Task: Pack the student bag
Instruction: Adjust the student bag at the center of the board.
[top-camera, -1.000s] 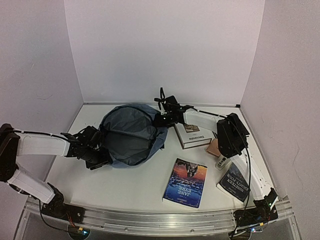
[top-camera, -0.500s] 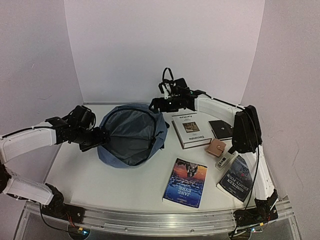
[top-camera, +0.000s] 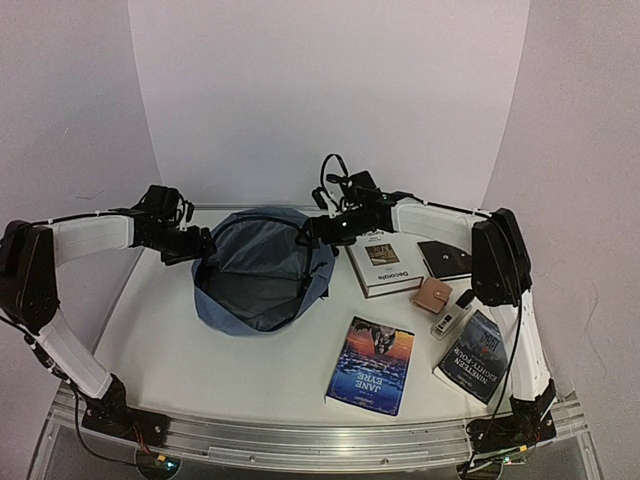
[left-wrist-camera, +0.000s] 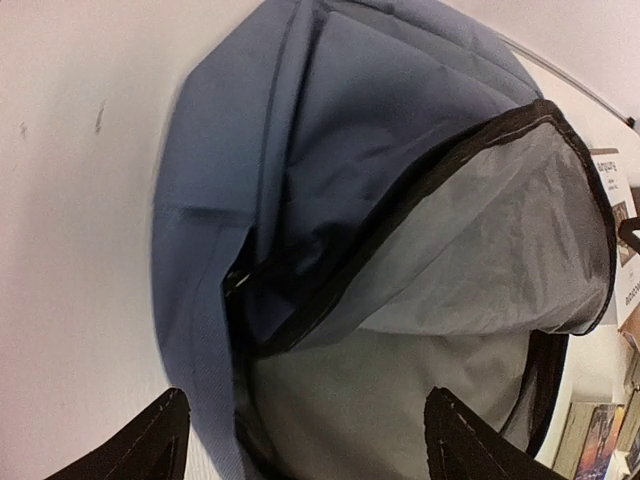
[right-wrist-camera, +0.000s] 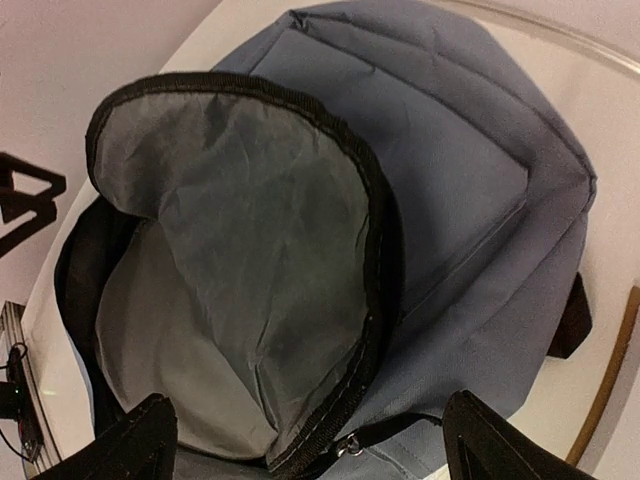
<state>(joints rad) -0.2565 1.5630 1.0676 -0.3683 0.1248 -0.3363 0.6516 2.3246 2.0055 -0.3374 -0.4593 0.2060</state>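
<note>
The student bag (top-camera: 232, 312) lies flat at the table's middle left, slate-blue, its mouth gaping and its grey lining (top-camera: 255, 268) showing. My left gripper (top-camera: 205, 245) hovers at the bag's left rim, open, with nothing between its fingers. In the left wrist view the bag (left-wrist-camera: 380, 110) fills the frame, and the left gripper (left-wrist-camera: 303, 392) straddles the lining without touching it. My right gripper (top-camera: 310, 233) hangs open over the bag's right rim. The right wrist view shows the bag (right-wrist-camera: 470, 170), its black zipper edge, and the right gripper (right-wrist-camera: 308, 397) spread wide above it.
Right of the bag lie a white book (top-camera: 383, 262), a black wallet (top-camera: 443, 258), a tan wallet (top-camera: 433, 295) and a small white bottle (top-camera: 452, 314). Nearer the front edge are a blue Jane Eyre book (top-camera: 372, 364) and a dark book (top-camera: 472, 362).
Both grippers have let go of the bag's rim and opened wide. The left arm swung from the bag's near-left edge up to its far-left side; the bag's mouth now lies open.
</note>
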